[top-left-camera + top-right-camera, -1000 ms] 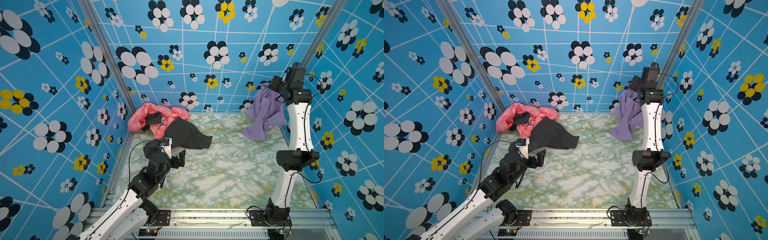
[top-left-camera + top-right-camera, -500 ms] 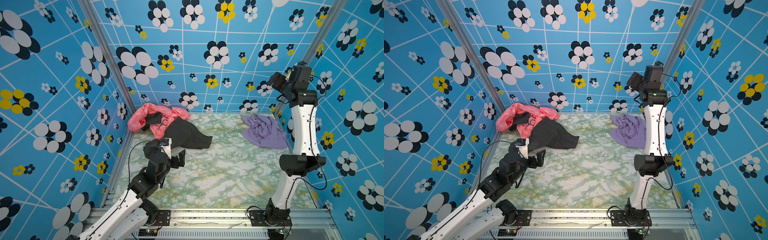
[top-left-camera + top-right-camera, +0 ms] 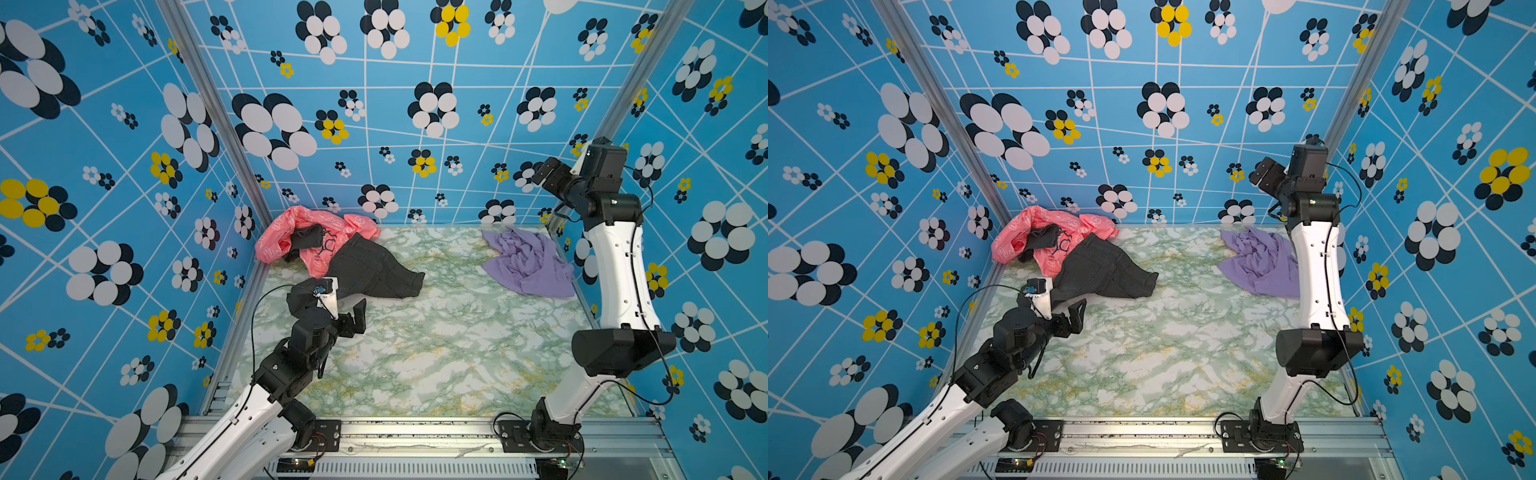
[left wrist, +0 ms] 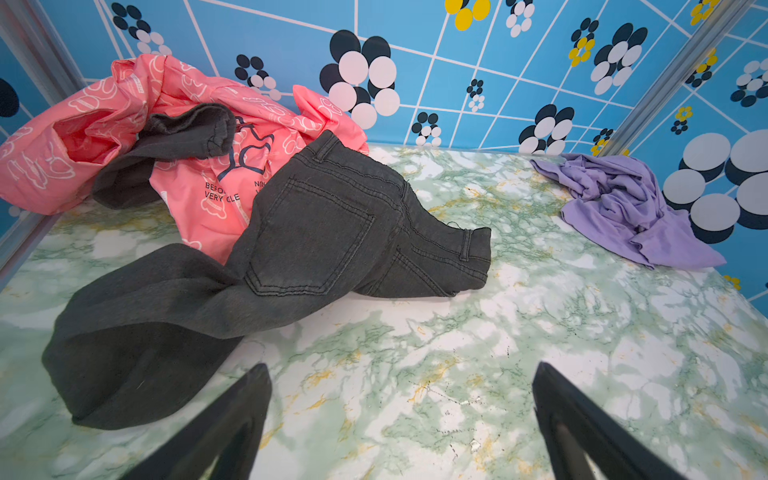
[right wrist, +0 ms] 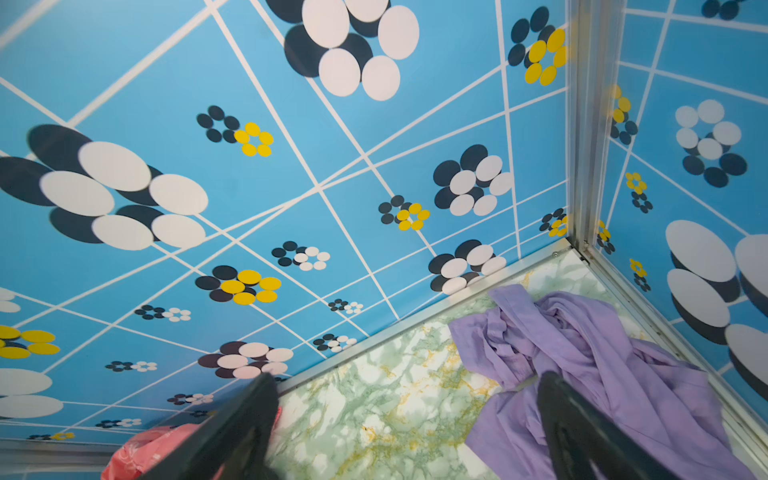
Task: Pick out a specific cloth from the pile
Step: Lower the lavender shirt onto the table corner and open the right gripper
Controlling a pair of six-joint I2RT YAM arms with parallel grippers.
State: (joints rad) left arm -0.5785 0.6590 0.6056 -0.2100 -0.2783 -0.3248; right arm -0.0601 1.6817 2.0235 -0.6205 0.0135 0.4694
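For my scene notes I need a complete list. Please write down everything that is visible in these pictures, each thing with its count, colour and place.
lilac cloth: one, plain lilac-purple, crumpled on the table by the back right corner, apart from the other garments.
pink cloth: one, coral-pink with white outline print, back left corner.
jeans: one pair, dark grey-black, partly on the pink cloth, spreading toward the table's middle.
table: one, green-and-white marble pattern.
walls: three, blue with white lines and black, white and yellow flowers.
left fingers: two, black, open, low over the table in front of the jeans, holding nothing.
right fingers: two, black, open, raised above the lilac cloth, holding nothing.
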